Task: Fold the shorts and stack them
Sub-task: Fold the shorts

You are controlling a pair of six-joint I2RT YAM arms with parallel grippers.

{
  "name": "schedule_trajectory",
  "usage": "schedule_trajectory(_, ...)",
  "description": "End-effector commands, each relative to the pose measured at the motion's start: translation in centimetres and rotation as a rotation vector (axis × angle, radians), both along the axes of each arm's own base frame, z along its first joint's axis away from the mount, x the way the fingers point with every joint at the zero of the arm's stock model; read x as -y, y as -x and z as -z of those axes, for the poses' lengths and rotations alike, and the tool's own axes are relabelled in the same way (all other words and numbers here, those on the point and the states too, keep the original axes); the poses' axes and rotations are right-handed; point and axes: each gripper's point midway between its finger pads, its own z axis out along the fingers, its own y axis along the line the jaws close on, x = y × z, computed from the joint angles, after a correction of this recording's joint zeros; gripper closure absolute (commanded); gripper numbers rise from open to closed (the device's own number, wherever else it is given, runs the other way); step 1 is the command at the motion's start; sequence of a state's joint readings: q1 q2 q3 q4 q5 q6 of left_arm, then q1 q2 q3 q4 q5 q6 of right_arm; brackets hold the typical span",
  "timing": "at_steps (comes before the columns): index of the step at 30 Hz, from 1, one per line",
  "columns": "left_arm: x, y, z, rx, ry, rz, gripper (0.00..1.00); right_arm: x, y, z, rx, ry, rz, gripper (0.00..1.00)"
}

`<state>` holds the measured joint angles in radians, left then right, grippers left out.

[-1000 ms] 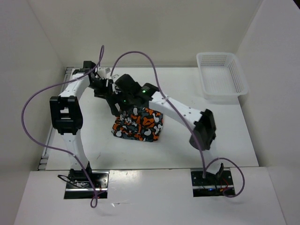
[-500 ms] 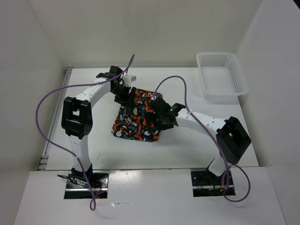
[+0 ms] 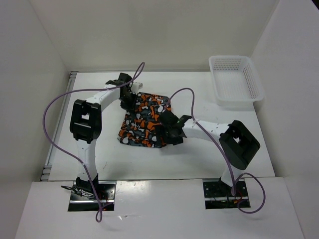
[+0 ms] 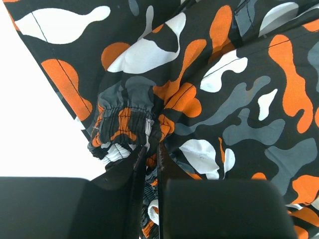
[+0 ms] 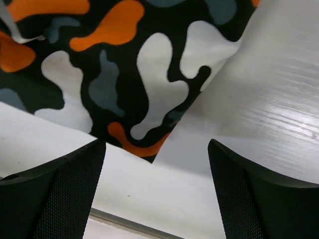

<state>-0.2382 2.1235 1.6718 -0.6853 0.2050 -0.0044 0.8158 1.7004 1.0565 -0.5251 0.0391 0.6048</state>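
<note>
While the left gripper (image 4: pixel 149 157) is pinched together on a bunched piece of elastic hem at the far left corner of the soft cloth shorts in an orange, black, grey and white camouflage print (image 3: pixel 144 119), the right gripper (image 5: pixel 154 147) hangs over the near right corner with its jaws wide apart and nothing between them. The shorts lie roughly flat in the middle of the flat white table (image 3: pixel 209 104), between the two arms.

The step in hand looks like taking two corners for a fold. To do it well, the right gripper probably needs to come down so that one finger slides under the pointed cloth corner seen in its wrist view, then close on the hem itself rather than on the slack beside it. The left grip holds gathered cloth, so a slow, level lift should keep it from slipping out. Both ends should rise together, or the panel may twist and fold crooked.

The far left corner has open table between it and both the back wall and the left wall, so there is room to swing that way. Bare table lies open to the right and toward the arm bases. The white mesh plastic basket (image 3: pixel 235 79) stands well apart at the far right. The looping purple cables (image 3: pixel 50 114) hang above the arms and could catch on a wide sweep.
</note>
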Motion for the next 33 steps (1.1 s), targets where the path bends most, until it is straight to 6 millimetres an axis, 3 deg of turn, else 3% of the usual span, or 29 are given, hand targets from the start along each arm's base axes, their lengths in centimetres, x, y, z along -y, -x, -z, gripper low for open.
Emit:
schedule_trajectory(1,-0.5,-1.6,-0.4,0.055,-0.021,-0.015,0.82,-2.5,-0.9,-2.4,0.077,-0.138,0.0,0.13)
schedule_trajectory(3,-0.3,-1.7,-0.4,0.062,-0.011,-0.011,0.8,-2.9,-0.7,-3.2,0.088,-0.186,-0.014,0.13)
schedule_trajectory(4,-0.4,-1.4,0.4,0.042,-0.016,-0.011,0.8,-3.3,-1.3,-4.7,0.123,-0.231,-0.019,0.13)
schedule_trajectory(6,-0.4,-1.3,0.8,0.033,-0.018,-0.011,0.8,-3.0,-1.3,-5.1,0.113,-0.282,-0.02,0.13)
schedule_trajectory(11,-0.9,-1.0,1.4,0.02,-0.021,-0.02,0.8,0.3,-3.9,-7.0,0.124,-0.428,0.133,0.3)
schedule_trajectory(14,-0.9,-1.0,1.4,0.02,-0.021,-0.02,0.79,1.9,-4.4,-5.1,0.052,-0.426,0.201,0.4)
schedule_trajectory(16,-0.7,-1.0,1.4,0.019,-0.013,-0.016,0.79,1.0,-3.9,-4.2,-0.02,-0.437,0.175,0.45)
schedule_trajectory(17,-0.7,-1.0,1.4,0.019,-0.013,-0.016,0.78,0.9,-3.3,-2.0,-0.086,-0.412,0.164,0.46)
schedule_trajectory(20,-0.8,-0.8,1.4,0.01,-0.015,-0.016,0.77,0.1,-3.1,-0.7,-0.145,-0.423,0.136,0.46)
schedule_trajectory(26,-0.8,-0.1,2.0,-0.012,-0.011,-0.013,0.73,-0.9,-2.6,-1.1,-0.157,-0.48,0.075,0.37)
schedule_trajectory(29,-0.8,-0.1,2.0,-0.012,-0.011,-0.013,0.73,-1.8,-2.2,-0.5,-0.209,-0.512,0.013,0.37)
schedule_trajectory(30,-0.8,-0.1,2.0,-0.012,-0.011,-0.013,0.73,-1.9,-2.0,0.6,-0.241,-0.502,0.007,0.37)
schedule_trajectory(32,-0.9,-0.2,2.0,-0.01,-0.02,-0.016,0.73,-2.4,-1.9,1.1,-0.273,-0.515,-0.014,0.45)
schedule_trajectory(33,-0.9,-0.4,1.7,-0.001,-0.017,-0.016,0.73,-2.2,-1.3,2.3,-0.318,-0.5,-0.006,0.48)
